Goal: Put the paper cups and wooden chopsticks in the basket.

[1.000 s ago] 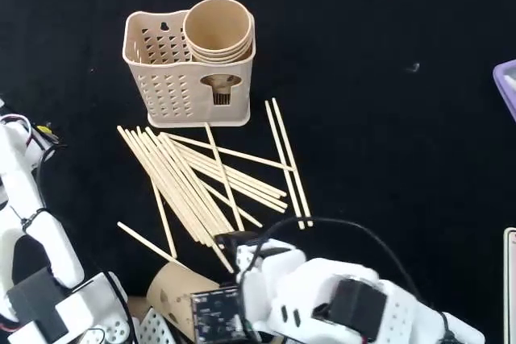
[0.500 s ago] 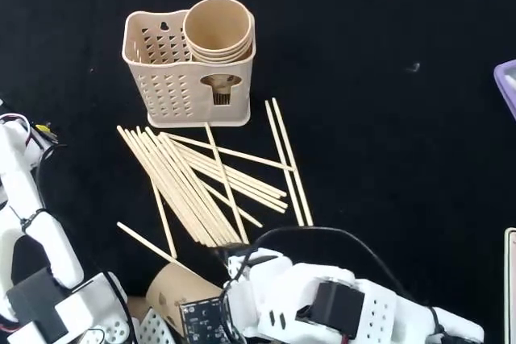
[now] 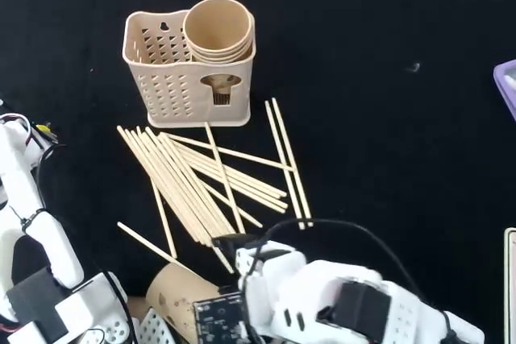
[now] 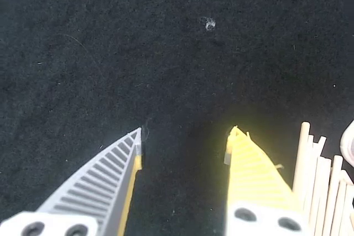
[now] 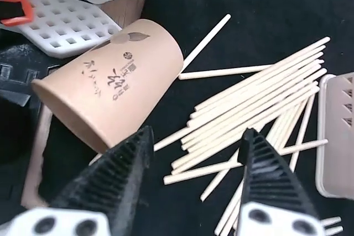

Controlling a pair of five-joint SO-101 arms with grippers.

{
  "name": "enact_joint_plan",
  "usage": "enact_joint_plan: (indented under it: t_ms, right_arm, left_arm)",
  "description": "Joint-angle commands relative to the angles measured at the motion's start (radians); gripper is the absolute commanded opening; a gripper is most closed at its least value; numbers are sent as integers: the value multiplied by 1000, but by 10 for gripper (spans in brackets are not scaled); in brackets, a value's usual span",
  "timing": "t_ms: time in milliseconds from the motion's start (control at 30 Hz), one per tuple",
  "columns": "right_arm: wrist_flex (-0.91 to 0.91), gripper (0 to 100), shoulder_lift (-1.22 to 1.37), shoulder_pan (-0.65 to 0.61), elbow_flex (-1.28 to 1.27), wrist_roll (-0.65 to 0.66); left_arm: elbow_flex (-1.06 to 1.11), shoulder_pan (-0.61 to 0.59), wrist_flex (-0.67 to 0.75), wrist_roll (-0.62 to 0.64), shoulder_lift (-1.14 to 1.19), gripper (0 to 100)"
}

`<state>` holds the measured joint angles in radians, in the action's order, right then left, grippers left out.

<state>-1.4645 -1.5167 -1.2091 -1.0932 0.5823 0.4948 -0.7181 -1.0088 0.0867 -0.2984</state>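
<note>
paper cup (image 5: 110, 89) lay on its side beside scattered chopsticks (image 5: 260, 100); right jaws stood spread above them, left jaws spread over worktop (image 4: 110, 53).

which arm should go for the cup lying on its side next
Right. On the right arm the open jaws hang beside the fallen paper cup and loose chopsticks; on the left arm they face bare table.

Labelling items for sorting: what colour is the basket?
Beige, with perforated walls; the basket shows best in the high view.
</note>
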Motion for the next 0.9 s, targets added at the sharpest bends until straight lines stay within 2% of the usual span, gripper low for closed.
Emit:
enact_joint_plan:
  t_ms: [0,133,333,433,700,867]
  right_arm:
    - [-63,254,53,12,99,-2]
    - [-94,256,191,-26,147,-54]
    - [-89,257,410,-227,196,-104]
    - [-89,257,478,-284,208,-106]
    - [-74,257,504,-292,203,-97]
    - [66,255,499,-288,65,-98]
  left_arm:
    - [-4,1,15,6,-26,241]
    - [-4,1,17,6,-26,241]
    - [-4,-1,14,6,-26,241]
    - [-4,-1,12,6,-26,241]
    - [-4,-2,12,6,-26,241]
    - [-5,-35,12,64,-35,241]
